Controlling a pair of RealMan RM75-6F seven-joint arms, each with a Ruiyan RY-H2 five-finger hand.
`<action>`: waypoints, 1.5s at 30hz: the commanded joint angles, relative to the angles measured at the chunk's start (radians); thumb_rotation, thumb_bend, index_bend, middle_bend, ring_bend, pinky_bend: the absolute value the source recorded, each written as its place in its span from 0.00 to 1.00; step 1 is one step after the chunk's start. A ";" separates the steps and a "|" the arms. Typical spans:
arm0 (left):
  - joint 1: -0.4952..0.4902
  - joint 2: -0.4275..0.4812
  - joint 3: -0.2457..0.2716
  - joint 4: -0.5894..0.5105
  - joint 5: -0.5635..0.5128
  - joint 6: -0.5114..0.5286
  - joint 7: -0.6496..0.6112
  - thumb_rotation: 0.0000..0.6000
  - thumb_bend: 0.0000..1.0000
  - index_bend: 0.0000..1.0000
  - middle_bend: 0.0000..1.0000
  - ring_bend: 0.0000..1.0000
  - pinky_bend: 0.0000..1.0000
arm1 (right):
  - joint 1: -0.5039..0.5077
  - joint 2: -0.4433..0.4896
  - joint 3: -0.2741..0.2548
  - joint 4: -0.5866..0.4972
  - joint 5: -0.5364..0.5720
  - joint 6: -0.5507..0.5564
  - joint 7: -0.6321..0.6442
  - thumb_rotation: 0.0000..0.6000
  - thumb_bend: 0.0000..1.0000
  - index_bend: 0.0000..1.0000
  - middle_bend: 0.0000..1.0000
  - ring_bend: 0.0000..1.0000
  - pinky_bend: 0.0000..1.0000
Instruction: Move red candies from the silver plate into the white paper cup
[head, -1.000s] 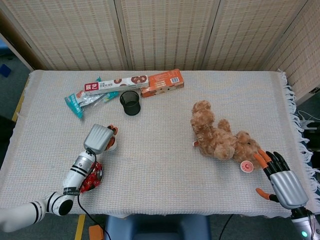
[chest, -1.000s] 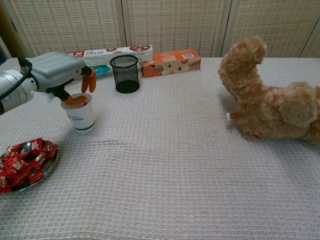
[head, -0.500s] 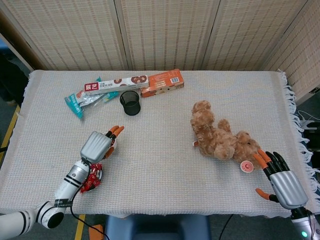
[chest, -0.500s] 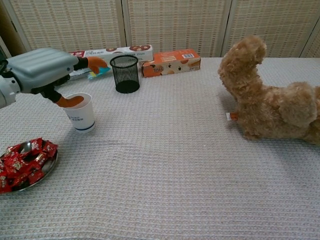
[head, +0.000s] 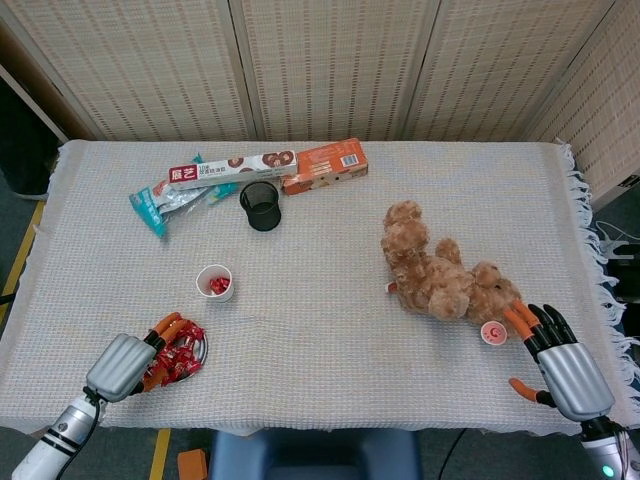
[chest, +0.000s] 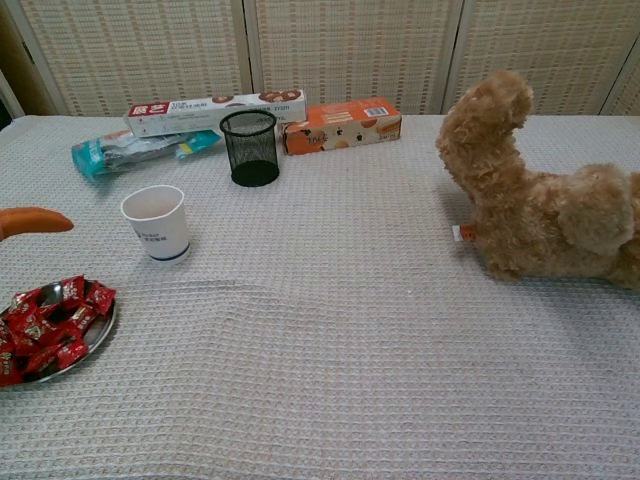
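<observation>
The left hand (head: 125, 365) hovers at the table's front-left corner beside the plate (head: 199, 352), fingers spread and holding nothing. The candies (chest: 45, 325) lie heaped on the plate; a few red ones already show inside the cup (head: 215, 283), just behind it. The step looks like a reach for another candy: next, lower and pinch one. The right hand (head: 560, 360) rests spread at the front-right corner.

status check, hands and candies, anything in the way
Left hand open, at the silver plate. Right hand open, idle beside the teddy bear. Some red candies in the white paper cup, most on the plate. Path clear.
</observation>
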 joint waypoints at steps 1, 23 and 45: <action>0.022 -0.003 0.009 0.035 -0.008 0.001 -0.006 1.00 0.36 0.00 0.01 0.86 1.00 | 0.001 -0.001 -0.001 -0.001 -0.001 -0.001 -0.002 1.00 0.06 0.00 0.00 0.00 0.00; 0.069 -0.125 -0.018 0.182 -0.021 -0.090 0.004 1.00 0.36 0.00 0.01 0.86 1.00 | -0.006 -0.005 -0.007 -0.002 -0.015 0.011 -0.014 1.00 0.06 0.00 0.00 0.00 0.00; 0.031 -0.178 -0.071 0.215 -0.033 -0.174 0.002 1.00 0.35 0.00 0.07 0.86 1.00 | -0.007 -0.002 0.000 -0.001 0.000 0.012 -0.010 1.00 0.06 0.00 0.00 0.00 0.00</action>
